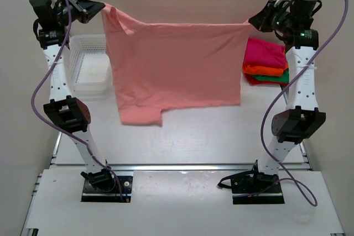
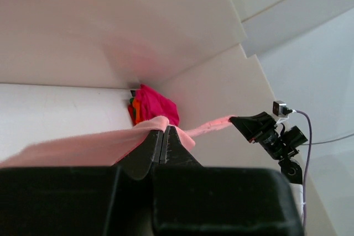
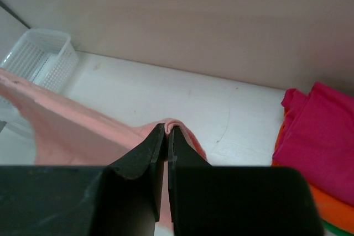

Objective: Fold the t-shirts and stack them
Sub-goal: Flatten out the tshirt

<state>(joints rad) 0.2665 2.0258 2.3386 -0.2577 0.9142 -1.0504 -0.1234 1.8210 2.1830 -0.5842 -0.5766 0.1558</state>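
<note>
left tool point(image 1: 102, 8) | right tool point(image 1: 249, 23) | both pinching salmon-pink shirt point(image 1: 177, 64) | basket point(image 1: 86, 62) part-hidden

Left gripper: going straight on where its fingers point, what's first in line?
The left gripper clamps the salmon-pink cloth t-shirt; beyond that, likely the folded magenta cloth t-shirt, though depth is unclear.

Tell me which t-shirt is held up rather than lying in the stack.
The salmon-pink t-shirt: it hangs spread between the left end effector and right end effector. The magenta, orange and green ones lie folded in a pile at right.
</note>
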